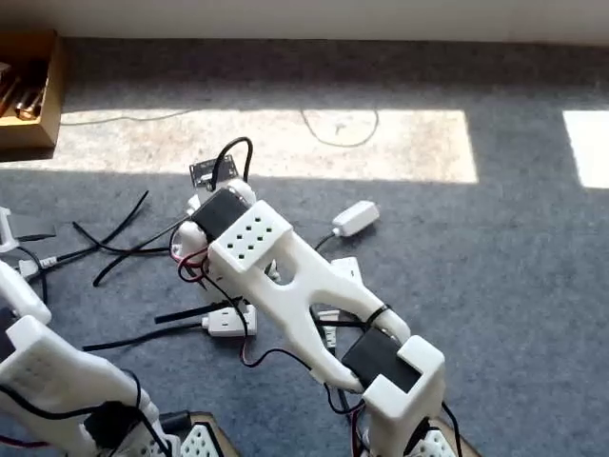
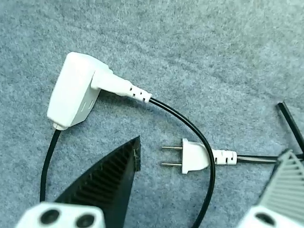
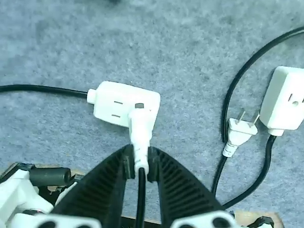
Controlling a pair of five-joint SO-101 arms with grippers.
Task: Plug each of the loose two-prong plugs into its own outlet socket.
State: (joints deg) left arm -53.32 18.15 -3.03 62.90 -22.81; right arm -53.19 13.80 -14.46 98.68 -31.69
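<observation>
My right pincer (image 3: 140, 154) is closed on a white two-prong plug (image 3: 138, 130). Both black fingers pinch its rear end, where its cord leaves it. The plug's front end sits against the socket face of a white outlet block (image 3: 118, 102), which I take as my landmark. The prongs are hidden, and a free pair of slots shows just beside the plug on the same face. The block lies flat on the grey carpet (image 3: 180, 42), and its own black cord (image 3: 42, 89) leaves the end farther from the plug. Well apart from that block, on the side away from its cord, a second plug (image 3: 239, 134) lies loose. Its bare prongs are close beside a second block (image 3: 285, 97) but not in it.

My left pincer (image 2: 212, 149) stands open. Between its black finger (image 2: 114, 175) and grey finger (image 2: 285, 185) lies a loose plug (image 2: 192, 156), touched by neither, with its prongs towards the black finger. Past that finger's tip, a third block (image 2: 71, 95) carries a seated plug (image 2: 116, 84), whose cord arcs across the loose plug's neck. I cannot tell where these lie from my landmark block.
</observation>
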